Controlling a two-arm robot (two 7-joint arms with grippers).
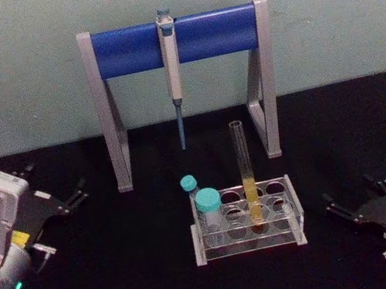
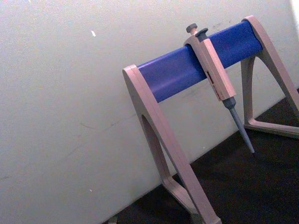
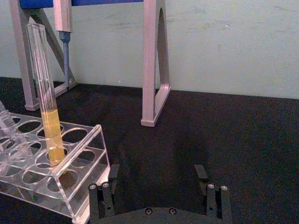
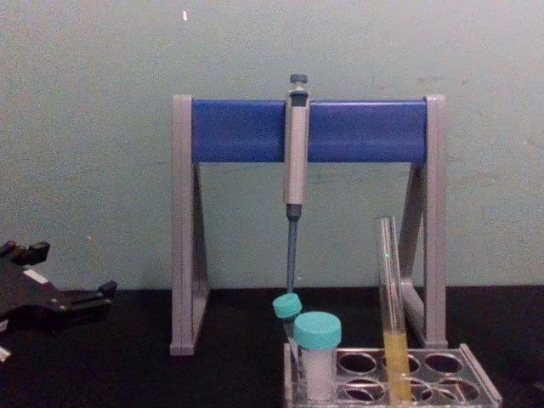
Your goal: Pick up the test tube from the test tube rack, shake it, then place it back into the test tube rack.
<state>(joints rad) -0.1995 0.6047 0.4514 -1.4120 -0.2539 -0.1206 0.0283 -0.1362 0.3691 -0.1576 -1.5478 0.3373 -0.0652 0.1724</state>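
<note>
The test tube (image 1: 246, 172) stands upright in the test tube rack (image 1: 246, 219), yellow liquid in its lower part, well above the rack's top plate. Two teal-capped vials (image 1: 209, 209) sit at the rack's left end. The rack rests on a black table (image 1: 138, 259) before a pale green wall (image 1: 15, 71). Behind it stands the pipette stand (image 1: 175, 41) with a pipette (image 1: 174, 73) hanging from its blue bar. The right wrist view shows the liquid level and bare black surface right of the rack. The right gripper (image 1: 373, 214) lies near right of the rack, fingers spread and empty; the left gripper (image 1: 57, 202) rests far left, also spread and empty. Both sides of the rack are open.
</note>
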